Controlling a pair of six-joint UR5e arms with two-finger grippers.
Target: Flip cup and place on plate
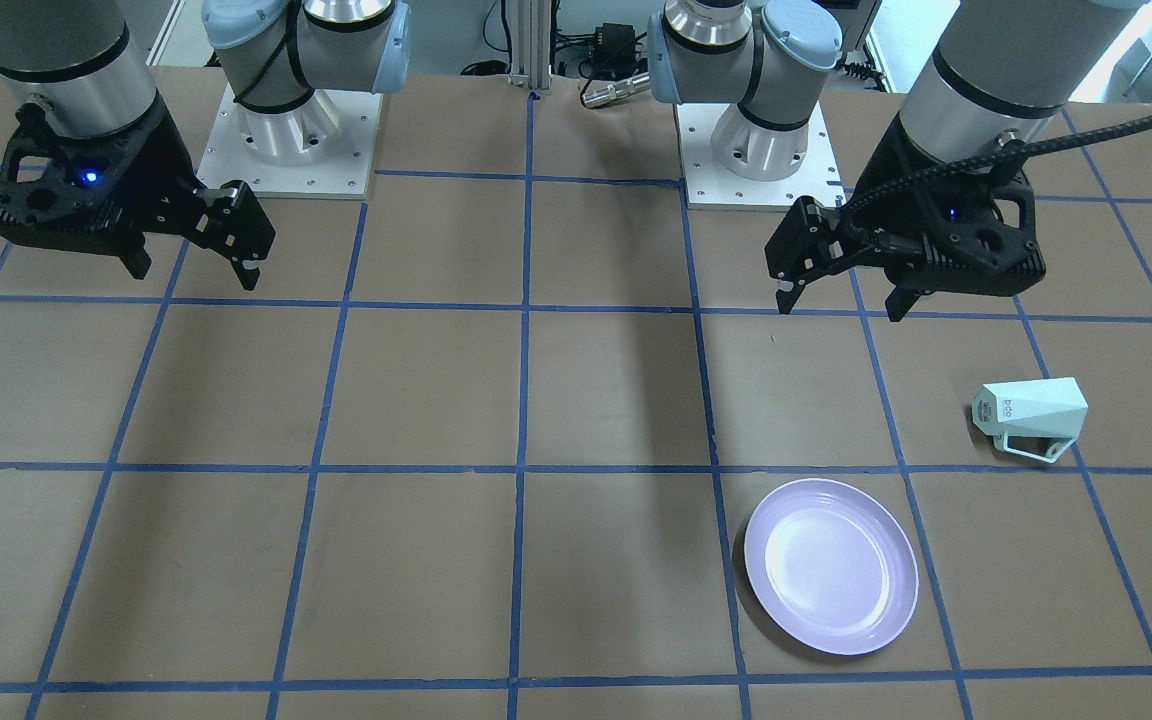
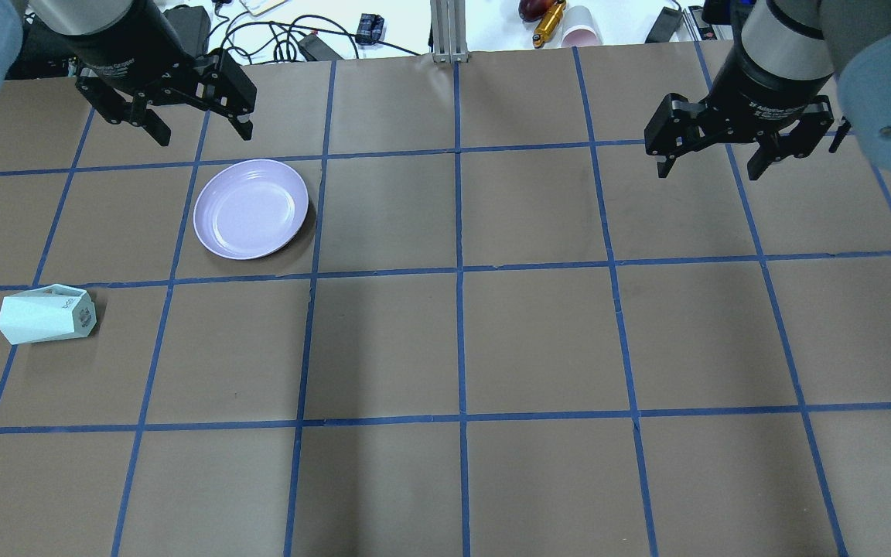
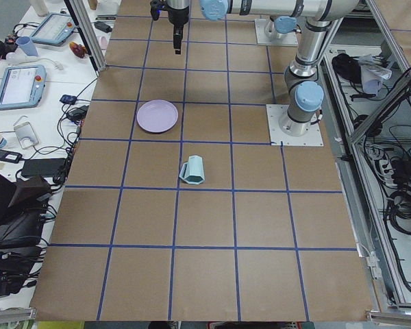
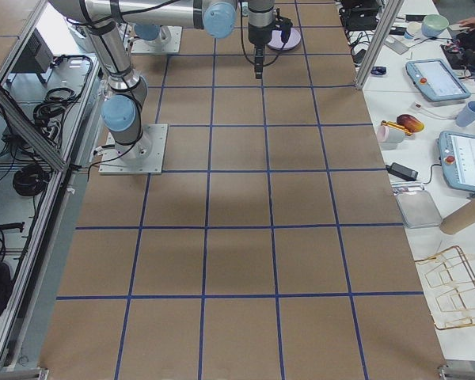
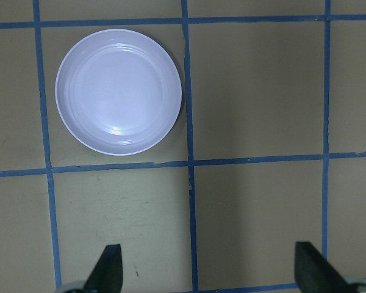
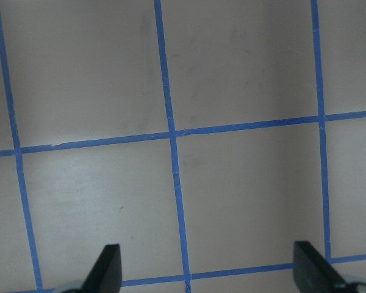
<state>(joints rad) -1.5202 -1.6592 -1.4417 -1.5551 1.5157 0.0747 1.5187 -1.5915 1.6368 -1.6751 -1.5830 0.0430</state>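
The cup point(image 2: 45, 314) lies on its side on the table point(image 2: 538, 333), apart from the plate point(image 2: 250, 209). The left tool point(image 2: 204, 133) and right tool point(image 2: 708, 172) hang above, spread wide, holding nothing.

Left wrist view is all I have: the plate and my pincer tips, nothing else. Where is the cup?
Observer: The cup lies on its side on the table, apart from the plate, further to the robot's left and nearer its base.
Operator: Which way does its mouth face?
Observer: Toward the table's end on the robot's left; its lettered bottom faces the table's middle.
Operator: Is the right pincer anywhere near it?
Observer: No. The right pincer hangs open and empty over the other half of the table.
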